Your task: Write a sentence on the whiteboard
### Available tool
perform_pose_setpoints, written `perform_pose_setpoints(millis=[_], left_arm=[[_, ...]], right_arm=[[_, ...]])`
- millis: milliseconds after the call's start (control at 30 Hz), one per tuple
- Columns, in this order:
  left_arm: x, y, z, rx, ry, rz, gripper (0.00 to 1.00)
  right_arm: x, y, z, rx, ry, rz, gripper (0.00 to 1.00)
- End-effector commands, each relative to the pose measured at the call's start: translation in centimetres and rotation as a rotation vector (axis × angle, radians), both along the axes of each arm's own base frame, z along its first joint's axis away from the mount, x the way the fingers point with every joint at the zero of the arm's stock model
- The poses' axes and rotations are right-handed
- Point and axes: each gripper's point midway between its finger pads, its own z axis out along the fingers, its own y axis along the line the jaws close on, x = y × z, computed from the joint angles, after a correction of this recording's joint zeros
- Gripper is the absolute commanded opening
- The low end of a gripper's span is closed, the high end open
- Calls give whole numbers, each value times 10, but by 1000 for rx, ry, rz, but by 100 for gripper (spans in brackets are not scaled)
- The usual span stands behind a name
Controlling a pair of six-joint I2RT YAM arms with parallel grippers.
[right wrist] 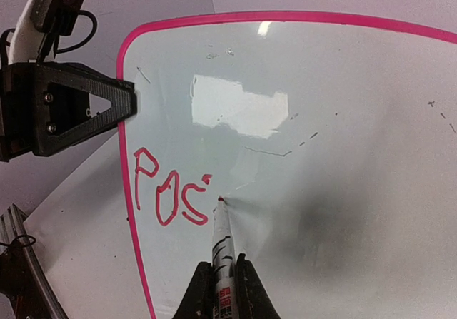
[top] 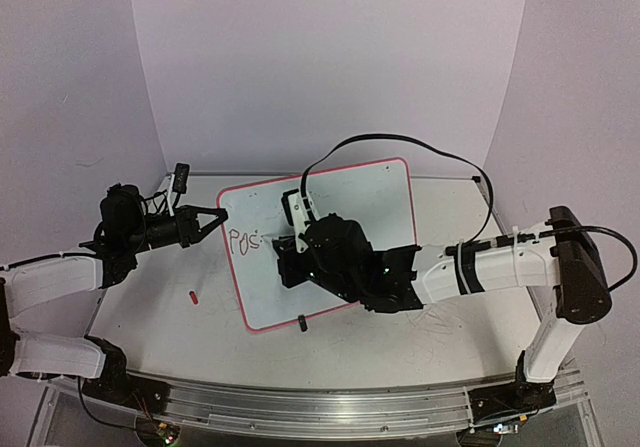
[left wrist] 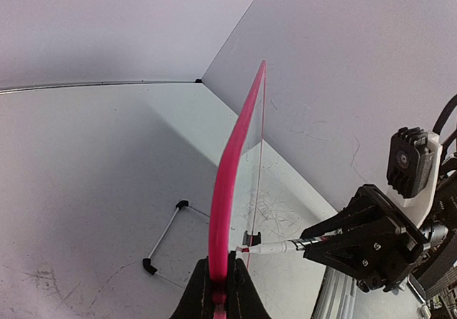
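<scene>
The whiteboard stands tilted on the table, glossy white with a red-pink rim. My left gripper is shut on the rim at the board's left edge, also seen from above. The right gripper is shut on a white marker. The marker's red tip touches the board just right of the lettering. The sentence reads "Pos" in red, with a dot above the tip; from above it shows small. In the left wrist view the marker meets the board's face edge-on.
A small red cap lies on the table left of the board. A black clip foot holds the board's near edge. A wire stand lies behind the board. A black camera sits on my left wrist. White walls enclose the table.
</scene>
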Motion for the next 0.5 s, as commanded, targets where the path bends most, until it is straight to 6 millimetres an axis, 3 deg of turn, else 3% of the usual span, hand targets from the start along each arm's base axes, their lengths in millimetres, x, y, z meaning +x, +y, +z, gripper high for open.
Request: perform_pose_setpoints(millis=[0,467], left_arm=[[0,0,18,-8,-94,-5,0],[-1,0,17,-8,-91,-8,0]], right_arm=[[2,1,-12,-14,17,-15,0],[-2,-2,-22,-30,47,-28,0]])
